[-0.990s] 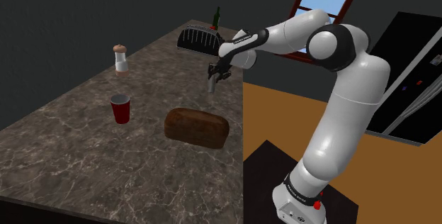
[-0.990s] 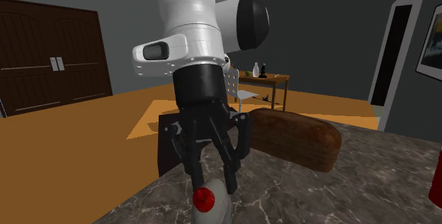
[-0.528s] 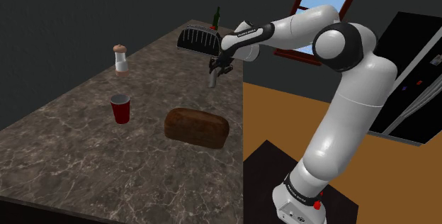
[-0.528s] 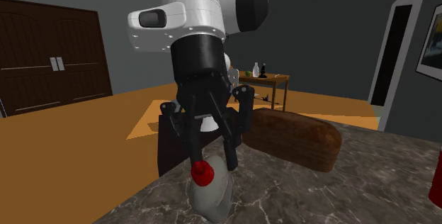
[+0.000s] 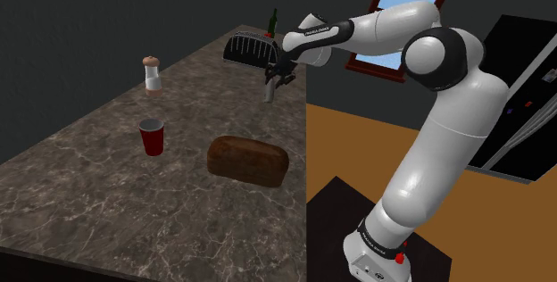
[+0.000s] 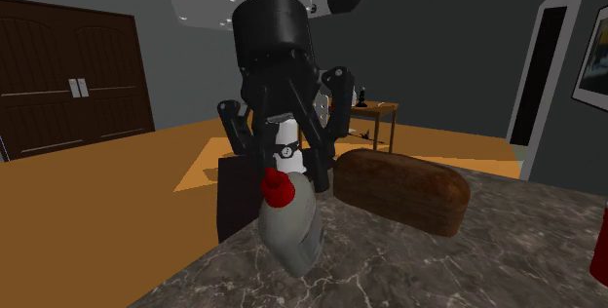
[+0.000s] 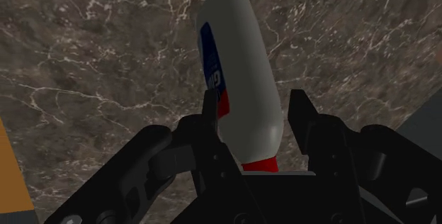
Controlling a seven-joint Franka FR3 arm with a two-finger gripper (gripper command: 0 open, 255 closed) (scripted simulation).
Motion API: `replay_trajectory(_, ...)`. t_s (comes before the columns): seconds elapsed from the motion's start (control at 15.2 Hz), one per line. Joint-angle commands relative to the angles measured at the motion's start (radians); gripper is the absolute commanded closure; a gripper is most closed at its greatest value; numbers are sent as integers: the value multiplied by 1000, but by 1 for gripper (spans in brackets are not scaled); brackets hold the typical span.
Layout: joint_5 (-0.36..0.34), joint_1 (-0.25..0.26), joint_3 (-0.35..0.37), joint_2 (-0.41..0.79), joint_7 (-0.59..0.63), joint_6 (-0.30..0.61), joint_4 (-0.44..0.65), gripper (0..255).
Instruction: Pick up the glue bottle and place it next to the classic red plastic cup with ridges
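The glue bottle (image 6: 292,230), clamped near its red cap by the gripper (image 6: 289,174) and tilted above the counter (image 5: 80,191), should be carried level toward the red cup (image 5: 153,136) at its 8 o'clock in the shoulder view, clearing the bread loaf (image 5: 248,160) at 6 o'clock.

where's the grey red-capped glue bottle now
Shoulder view: the grey glue bottle clasped in the black gripper over the marble counter's far end, near the dark rack.

Little legible anywhere, blue and red label (image 7: 211,70) on the grey glue bottle (image 7: 244,88) bearing partly readable white letters, a "G" first, tiny dark lettering (image 5: 319,31) on the white arm (image 5: 446,155) indecipherable
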Motion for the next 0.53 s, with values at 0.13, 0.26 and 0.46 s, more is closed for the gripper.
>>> replay_trajectory(0.13,-15,0,-3,-20,15,-48,29,255)
replay_trajectory(0.26,-22,0,-4,-28,22,-73,46,255)
replay_trajectory(0.46,-31,0,-5,-39,32,-110,74,255)
